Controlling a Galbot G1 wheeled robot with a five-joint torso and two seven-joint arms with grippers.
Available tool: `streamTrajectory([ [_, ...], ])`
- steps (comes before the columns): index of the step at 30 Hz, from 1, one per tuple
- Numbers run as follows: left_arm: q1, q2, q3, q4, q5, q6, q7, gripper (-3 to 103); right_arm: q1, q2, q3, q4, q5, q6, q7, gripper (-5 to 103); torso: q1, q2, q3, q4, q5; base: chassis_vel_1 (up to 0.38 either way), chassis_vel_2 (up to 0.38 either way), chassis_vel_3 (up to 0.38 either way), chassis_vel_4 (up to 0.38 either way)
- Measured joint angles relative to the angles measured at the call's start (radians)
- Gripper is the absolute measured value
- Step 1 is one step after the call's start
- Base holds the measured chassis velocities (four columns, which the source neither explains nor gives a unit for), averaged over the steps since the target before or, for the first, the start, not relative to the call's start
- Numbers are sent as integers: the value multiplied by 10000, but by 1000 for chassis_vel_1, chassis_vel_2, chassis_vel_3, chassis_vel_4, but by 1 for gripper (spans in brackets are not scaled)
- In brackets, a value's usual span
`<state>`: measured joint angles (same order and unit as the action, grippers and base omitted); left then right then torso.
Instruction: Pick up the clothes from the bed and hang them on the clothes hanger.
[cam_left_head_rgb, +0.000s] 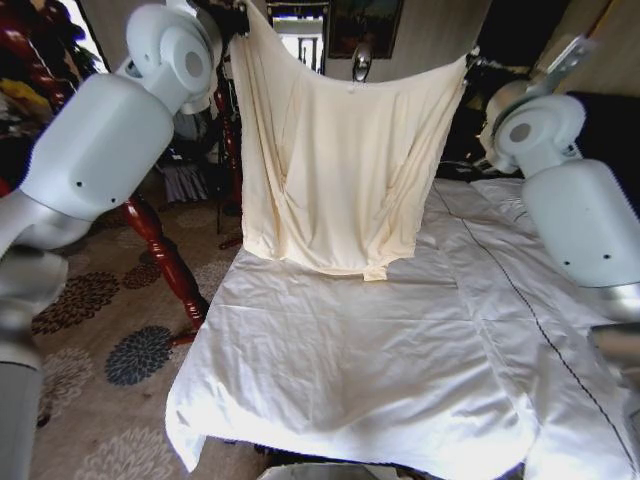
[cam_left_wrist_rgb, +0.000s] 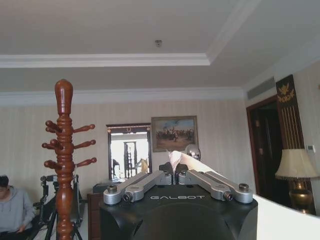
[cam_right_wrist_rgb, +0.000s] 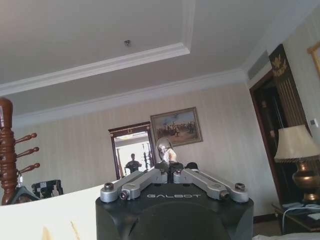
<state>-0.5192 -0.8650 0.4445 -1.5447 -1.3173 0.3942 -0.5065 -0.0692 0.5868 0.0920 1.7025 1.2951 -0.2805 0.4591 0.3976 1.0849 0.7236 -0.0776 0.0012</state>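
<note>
The T-shirt (cam_left_head_rgb: 345, 170) is held up in the air above the bed (cam_left_head_rgb: 400, 370), stretched between the two raised arms. Its top edge sags in the middle and its hem hangs just above the white duvet, near the far part of the bed.

The left gripper (cam_left_wrist_rgb: 174, 169) is raised high at the shirt's upper left corner. In the left wrist view its fingers are seen drawn together at the tips, with a fold of pale cream fabric pinched between them and a strip of the cloth trailing off to one side.

The right gripper (cam_right_wrist_rgb: 170, 165) is raised at the shirt's upper right corner. In the right wrist view its fingers are likewise closed at the tips, and a small bunch of pale fabric is seen clamped there; the shirt's top edge is visible stretching away to the left of the gripper body.

A reddish-brown wooden coat stand (cam_left_wrist_rgb: 64, 160) is seen beside the left arm, standing on the patterned carpet (cam_left_head_rgb: 110, 350) to the left of the bed. A framed painting (cam_left_wrist_rgb: 174, 133) is hung on the far wall, and a table lamp (cam_right_wrist_rgb: 299, 160) is seen by the doorway.
</note>
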Motion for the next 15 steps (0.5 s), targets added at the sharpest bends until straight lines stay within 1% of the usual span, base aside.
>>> streamTrajectory([
  [1,0,0,0,0,0,0,0,1,0,0,0,0,0,0,0,1,0,0,0,0,0,0,0,0,0],
  [2,189,242,-116,-471,-69,117,-85,1,-653,-599,622,735,192,-84,101,1,-1,1,-1,-4,-11,0,0,0,0],
  [4,408,657,-331,-1160,-194,293,-234,1,-1340,-1307,1365,1619,582,-180,293,1,-4,2,-3,-18,-13,0,0,0,0],
  [5,561,1038,-542,-1807,-271,445,-335,1,-1656,-1727,1780,2249,905,-287,523,1,-8,4,-7,-14,-10,0,0,0,0],
  [6,561,1038,-542,-1807,-271,445,-335,1,-1656,-1727,1780,2249,905,-287,523,1,-8,4,-7,-14,-10,0,0,0,0],
  [7,643,1262,-700,-2183,-330,524,-407,1,-1774,-1951,1993,2702,1158,-360,701,1,-10,5,-8,-14,-8,0,0,0,0],
  [8,722,1472,-903,-2607,-433,632,-507,1,-1817,-2109,2153,3117,1397,-405,897,1,-12,5,-9,-7,-12,0,0,0,0],
  [10,707,1907,-1361,-3482,-877,973,-860,1,-1795,-2437,2653,4243,2245,-534,1458,1,-10,5,-7,7,-19,0,0,0,0],
  [11,707,1907,-1361,-3482,-877,973,-860,1,-1795,-2437,2653,4243,2245,-534,1458,1,-10,5,-7,7,-19,0,0,0,0],
  [13,453,2223,-1607,-3890,-1313,1101,-1032,1,-1698,-2646,3046,4853,2856,-664,1768,1,-4,4,-5,4,-22,0,0,0,0],
  [15,209,2551,-1864,-4082,-1729,1191,-1121,1,-1638,-2914,3579,5261,3606,-952,2067,1,-4,5,-5,-1,-8,0,0,0,0],
])
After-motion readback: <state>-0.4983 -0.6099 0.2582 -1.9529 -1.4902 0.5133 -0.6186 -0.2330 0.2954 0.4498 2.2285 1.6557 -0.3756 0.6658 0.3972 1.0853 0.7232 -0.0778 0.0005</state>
